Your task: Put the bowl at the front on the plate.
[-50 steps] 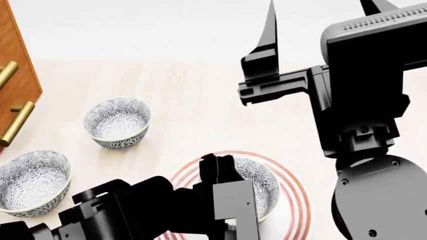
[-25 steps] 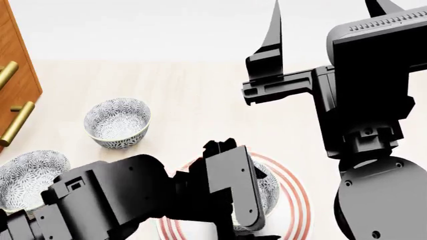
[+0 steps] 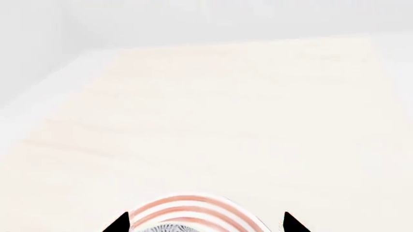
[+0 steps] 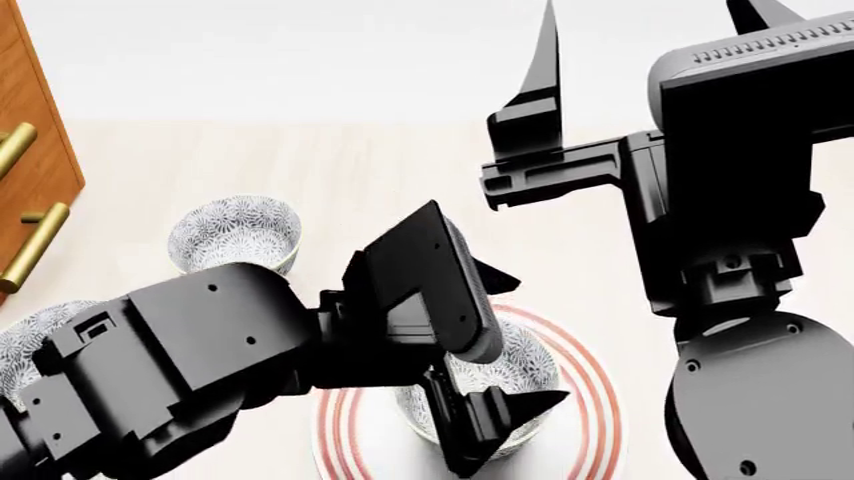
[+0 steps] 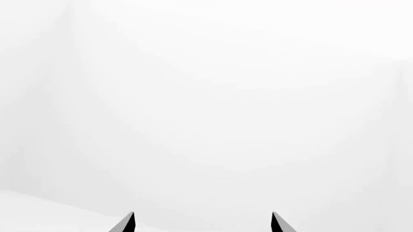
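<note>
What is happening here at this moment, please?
A two-armed robot is working at a pale table. A patterned bowl sits on the red-ringed plate. The left pincer is open just above the bowl's rim, not gripping it. The right pincer is open and raised, holding nothing. Two more patterned bowls stand to the left, near a wooden cabinet.

Your black left arm (image 4: 227, 350) has risen and swung forward since a second ago: it lay low along the near edge of the head view, and now its bulk fills the lower left, hiding most of the near-left grey-blue floral bowl (image 4: 20, 345) and the lower edge of the far-left floral bowl (image 4: 234, 235). Your left gripper (image 4: 501, 425) has lifted off the small patterned bowl (image 4: 514, 370), fingers spread apart, leaving it on the white red-ringed plate (image 4: 594, 410).
</note>
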Tool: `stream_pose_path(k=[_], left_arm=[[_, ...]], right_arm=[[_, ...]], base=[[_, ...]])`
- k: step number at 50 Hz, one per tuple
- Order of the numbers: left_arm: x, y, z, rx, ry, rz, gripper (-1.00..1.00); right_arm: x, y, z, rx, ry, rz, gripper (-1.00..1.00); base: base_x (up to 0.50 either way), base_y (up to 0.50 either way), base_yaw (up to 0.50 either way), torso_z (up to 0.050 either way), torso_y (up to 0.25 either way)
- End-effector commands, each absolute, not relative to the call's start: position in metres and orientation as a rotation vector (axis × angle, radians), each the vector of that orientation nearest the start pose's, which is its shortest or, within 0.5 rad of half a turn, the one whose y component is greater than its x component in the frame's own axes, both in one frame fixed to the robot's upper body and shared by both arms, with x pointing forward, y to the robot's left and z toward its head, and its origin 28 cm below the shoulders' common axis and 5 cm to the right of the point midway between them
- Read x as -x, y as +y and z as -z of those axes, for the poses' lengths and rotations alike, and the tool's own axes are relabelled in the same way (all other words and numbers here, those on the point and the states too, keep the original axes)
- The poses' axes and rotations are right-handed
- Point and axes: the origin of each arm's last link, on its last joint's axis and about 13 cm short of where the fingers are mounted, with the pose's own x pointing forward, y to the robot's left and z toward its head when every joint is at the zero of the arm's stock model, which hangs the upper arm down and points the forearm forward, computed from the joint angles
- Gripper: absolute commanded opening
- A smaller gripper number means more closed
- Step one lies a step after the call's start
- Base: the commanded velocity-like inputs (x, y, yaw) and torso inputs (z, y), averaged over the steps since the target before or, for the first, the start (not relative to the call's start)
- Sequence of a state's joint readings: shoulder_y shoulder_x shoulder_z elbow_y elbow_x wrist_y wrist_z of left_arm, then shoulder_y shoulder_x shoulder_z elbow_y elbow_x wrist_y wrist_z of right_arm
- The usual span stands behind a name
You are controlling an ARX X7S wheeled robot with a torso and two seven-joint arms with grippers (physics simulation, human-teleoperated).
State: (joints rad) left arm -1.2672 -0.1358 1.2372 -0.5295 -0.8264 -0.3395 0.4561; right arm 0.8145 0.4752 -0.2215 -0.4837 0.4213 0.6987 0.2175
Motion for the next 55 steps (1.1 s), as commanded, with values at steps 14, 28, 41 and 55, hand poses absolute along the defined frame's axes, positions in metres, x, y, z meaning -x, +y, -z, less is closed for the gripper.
stream_pose_path(k=[14, 28, 41, 55], left_arm=[[-0.388, 0.122, -0.197, -0.284, 0.092, 1.026, 1.00], [-0.400, 0.136, -0.201, -0.228, 0.056, 0.867, 1.00], [-0.395, 0.151, -0.200, -0.162, 0.010, 0.783, 1.00], [-0.388, 0.163, -0.201, -0.104, -0.046, 0.715, 1.00]], right_arm=[[-0.279, -0.133, -0.269, 0.226, -0.497, -0.084, 1.00], [-0.278, -0.134, -0.269, 0.220, -0.506, -0.080, 1.00], [-0.277, -0.135, -0.265, 0.214, -0.506, -0.070, 1.00], [-0.278, -0.134, -0.263, 0.207, -0.505, -0.069, 1.00]], base=[[0.00, 0.00, 0.00, 0.000, 0.000], [0.00, 0.00, 0.00, 0.000, 0.000], [0.00, 0.00, 0.00, 0.000, 0.000], [0.00, 0.00, 0.00, 0.000, 0.000]])
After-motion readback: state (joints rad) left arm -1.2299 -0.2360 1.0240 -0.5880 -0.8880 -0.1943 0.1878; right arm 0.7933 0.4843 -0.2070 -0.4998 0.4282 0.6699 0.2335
